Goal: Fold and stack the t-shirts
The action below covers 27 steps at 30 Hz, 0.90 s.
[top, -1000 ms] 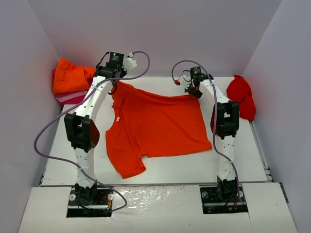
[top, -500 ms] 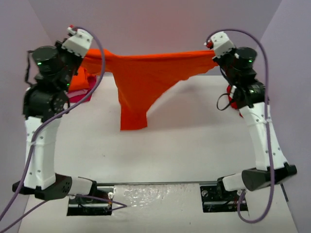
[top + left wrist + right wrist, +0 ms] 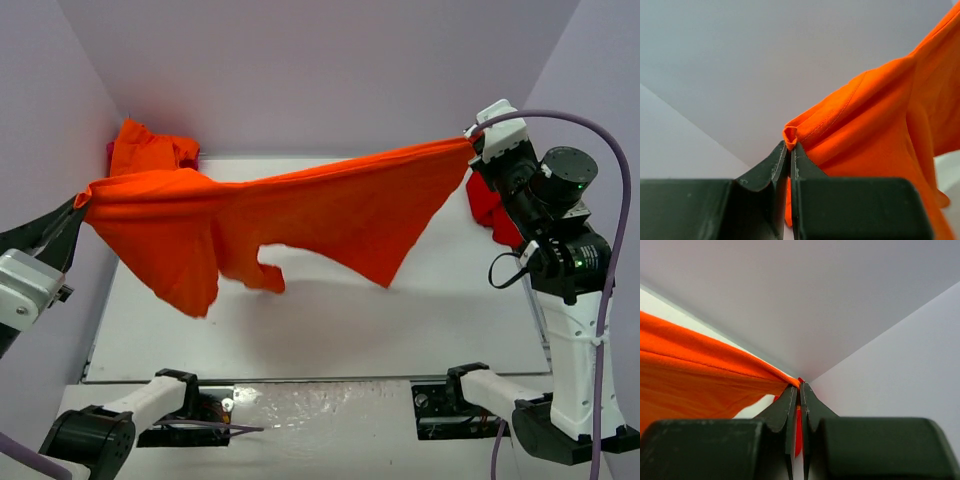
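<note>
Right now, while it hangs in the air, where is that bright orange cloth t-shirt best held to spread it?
At the two ends of its upper edge, one from each side. The bright orange cloth t-shirt runs taut between the left gripper and right gripper, each shut on an end, while the rest drapes freely below.

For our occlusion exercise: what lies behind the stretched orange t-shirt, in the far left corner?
Another orange t-shirt sits crumpled there. The stretched t-shirt hides its lower part and whatever it rests on.
</note>
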{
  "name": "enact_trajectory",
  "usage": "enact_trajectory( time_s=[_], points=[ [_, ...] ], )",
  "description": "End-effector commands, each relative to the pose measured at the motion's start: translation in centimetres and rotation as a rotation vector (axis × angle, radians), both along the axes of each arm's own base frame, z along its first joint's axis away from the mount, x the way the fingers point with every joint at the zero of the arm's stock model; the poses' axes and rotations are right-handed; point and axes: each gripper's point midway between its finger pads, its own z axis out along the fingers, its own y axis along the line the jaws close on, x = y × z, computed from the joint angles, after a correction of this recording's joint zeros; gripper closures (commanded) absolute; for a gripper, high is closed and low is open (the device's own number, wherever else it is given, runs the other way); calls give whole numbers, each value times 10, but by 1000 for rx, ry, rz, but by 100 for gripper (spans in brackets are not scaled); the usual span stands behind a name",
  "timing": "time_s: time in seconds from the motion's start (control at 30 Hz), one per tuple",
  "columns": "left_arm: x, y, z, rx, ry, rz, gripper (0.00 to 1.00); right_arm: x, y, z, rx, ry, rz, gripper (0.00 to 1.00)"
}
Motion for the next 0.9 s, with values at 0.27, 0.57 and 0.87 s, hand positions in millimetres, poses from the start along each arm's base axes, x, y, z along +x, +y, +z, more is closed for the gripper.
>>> enact_trajectory(
  time_s=[0.27,0.57,0.87],
  points=[
    [191,-39,-89,235,382,5,100,69,-18,-74,-188,230,-140,100],
    [352,-67,-236,463,672,-27,100,188,-2,-247,-303,561,-96,100],
    [477,-29,-364,544,759,111,100,315,-11,-369,-348,658,-190,100]
  ],
)
